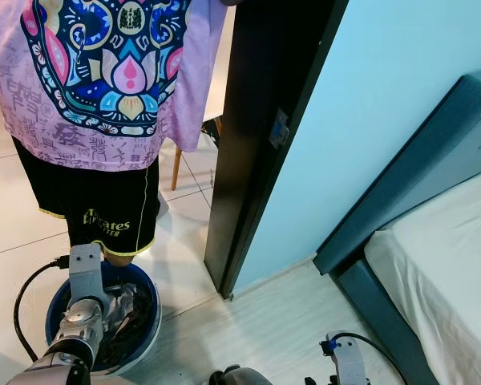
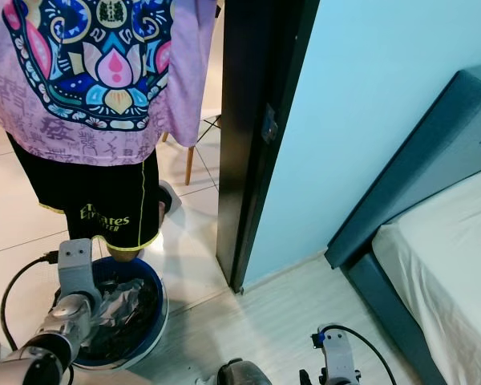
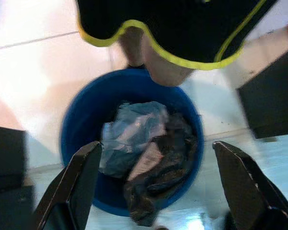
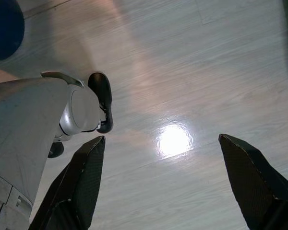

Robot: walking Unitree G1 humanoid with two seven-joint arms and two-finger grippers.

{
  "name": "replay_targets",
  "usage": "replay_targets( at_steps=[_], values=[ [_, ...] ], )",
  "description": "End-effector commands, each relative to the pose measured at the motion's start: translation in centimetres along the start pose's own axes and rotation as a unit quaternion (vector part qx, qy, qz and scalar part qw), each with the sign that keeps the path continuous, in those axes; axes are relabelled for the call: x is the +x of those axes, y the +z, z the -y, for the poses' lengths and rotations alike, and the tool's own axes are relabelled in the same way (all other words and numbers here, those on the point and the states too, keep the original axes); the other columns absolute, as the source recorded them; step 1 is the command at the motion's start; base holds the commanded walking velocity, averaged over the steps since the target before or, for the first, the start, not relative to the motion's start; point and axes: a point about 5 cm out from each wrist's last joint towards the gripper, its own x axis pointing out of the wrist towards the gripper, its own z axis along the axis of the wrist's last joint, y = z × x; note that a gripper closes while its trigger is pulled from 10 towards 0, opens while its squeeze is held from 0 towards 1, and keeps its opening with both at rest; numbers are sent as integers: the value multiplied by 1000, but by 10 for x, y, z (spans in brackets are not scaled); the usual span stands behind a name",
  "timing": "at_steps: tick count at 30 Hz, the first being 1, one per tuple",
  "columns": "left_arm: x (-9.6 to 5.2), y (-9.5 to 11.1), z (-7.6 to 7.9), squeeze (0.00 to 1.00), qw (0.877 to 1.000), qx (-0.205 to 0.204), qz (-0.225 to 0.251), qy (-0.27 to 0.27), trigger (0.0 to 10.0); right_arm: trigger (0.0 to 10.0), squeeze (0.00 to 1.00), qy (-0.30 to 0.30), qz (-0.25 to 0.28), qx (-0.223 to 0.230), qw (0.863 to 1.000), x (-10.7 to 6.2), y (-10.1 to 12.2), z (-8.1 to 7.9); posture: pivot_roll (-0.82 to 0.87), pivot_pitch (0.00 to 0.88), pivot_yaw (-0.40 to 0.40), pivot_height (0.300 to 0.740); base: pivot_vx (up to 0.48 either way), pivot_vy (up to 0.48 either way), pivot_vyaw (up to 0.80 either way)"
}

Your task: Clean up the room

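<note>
A person [image 1: 104, 104] in a patterned lilac shirt and black shorts stands in the doorway, just beyond the blue bucket [image 1: 148, 321], which sits on the pale tile at the threshold, likely put there as the drop point for gathered rubbish. Crumpled plastic bags and wrappers, grey-blue and dark, lie heaped inside it, one dark piece drooping over the rim. The left gripper [image 3: 158, 187] hangs above the bucket with its fingers spread wide and nothing between them, which suggests the load is in. The right gripper [image 4: 163, 187] hangs idle over bare wood-look flooring, its fingers parted too. A dark door frame [image 1: 256, 144], a pale blue wall [image 1: 385, 96] and a bed [image 1: 441, 265] with a white sheet bound the room.
</note>
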Motion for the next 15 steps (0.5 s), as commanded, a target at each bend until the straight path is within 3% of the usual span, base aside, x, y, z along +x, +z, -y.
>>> replay_targets(
  at_steps=[1,4,8,15],
  values=[
    [-5,-19,9,0,998,-45,-26,-44,10000,10000,0,-4,-21,5,1000,0,-8,-3,-253,159,-85,728,0,0,0],
    [-7,-25,13,0,994,-79,-40,-68,10000,10000,0,-5,-22,5,1000,1,-7,-6,-239,150,-81,728,0,0,0],
    [-10,-34,12,0,992,-86,-60,-64,10000,10000,0,-6,-26,6,1000,1,-8,-7,-224,141,-78,728,0,0,0],
    [-27,-74,1,0,991,-83,-100,-39,10000,10000,0,-13,-47,4,999,1,-12,-8,-168,117,-74,728,-399,0,0]
  ],
)
